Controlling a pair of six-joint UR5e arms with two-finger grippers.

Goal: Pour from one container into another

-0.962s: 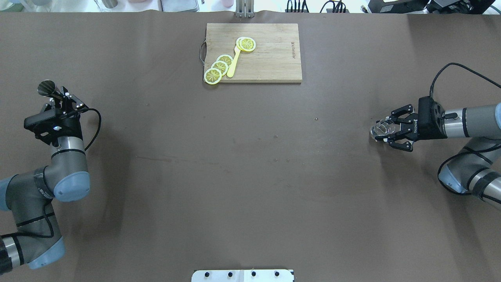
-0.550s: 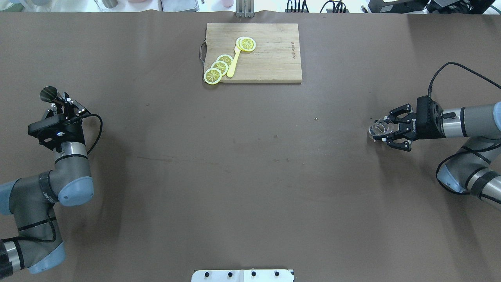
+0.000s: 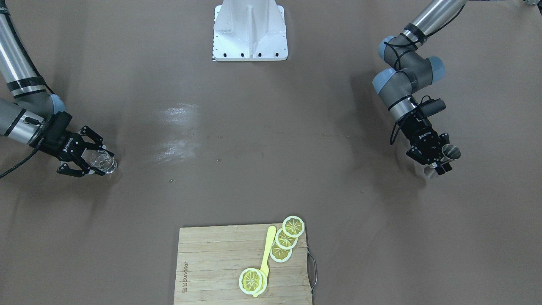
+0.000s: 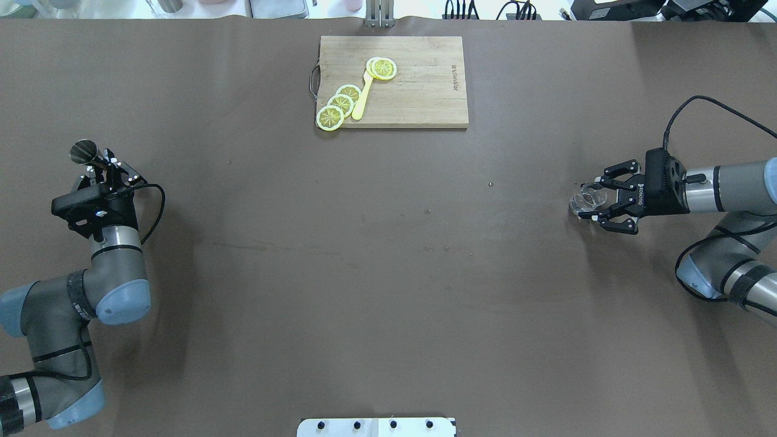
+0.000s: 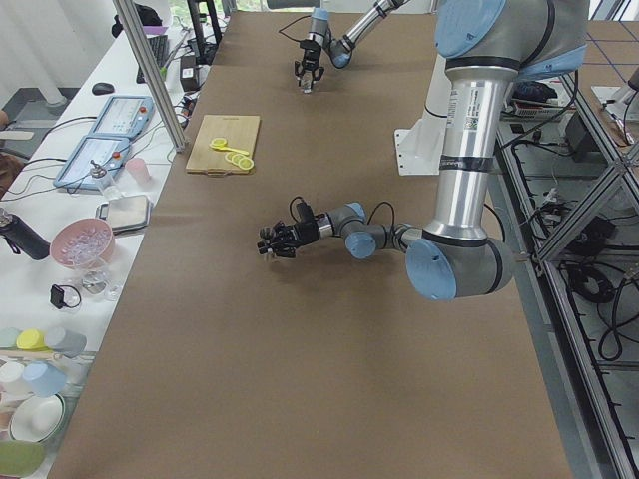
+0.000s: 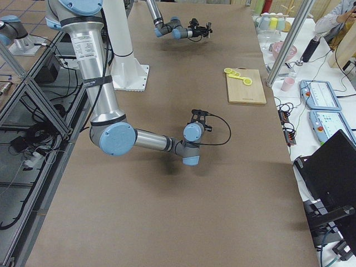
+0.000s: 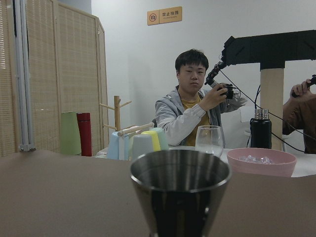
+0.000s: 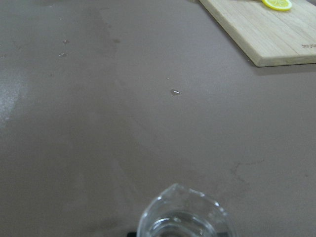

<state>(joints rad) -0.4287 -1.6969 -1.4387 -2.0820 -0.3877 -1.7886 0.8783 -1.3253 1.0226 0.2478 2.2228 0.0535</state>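
Observation:
The steel jigger (image 4: 83, 152) is upright in my left gripper (image 4: 100, 169), which is shut on its waist at the table's left side. In the front view the jigger (image 3: 449, 151) sits at the right with the left gripper (image 3: 438, 163) around it. Its open cup (image 7: 180, 190) fills the lower left wrist view. The clear glass cup (image 4: 586, 198) stands upright between the fingers of my right gripper (image 4: 595, 199), opening around it at the table's right side. The cup (image 8: 183, 216) holds some clear liquid, and the front view shows it (image 3: 103, 161) at the left.
A wooden cutting board (image 4: 419, 91) with lemon slices (image 4: 340, 103) and a yellow utensil lies at the far centre. The white robot base (image 4: 376, 426) is at the near edge. A few droplets (image 8: 175, 92) dot the brown mat. People and tableware are beyond the far edge.
My left arm has carried the jigger a little rightward and nearer to me. The right gripper has stayed almost still with the glass cup.

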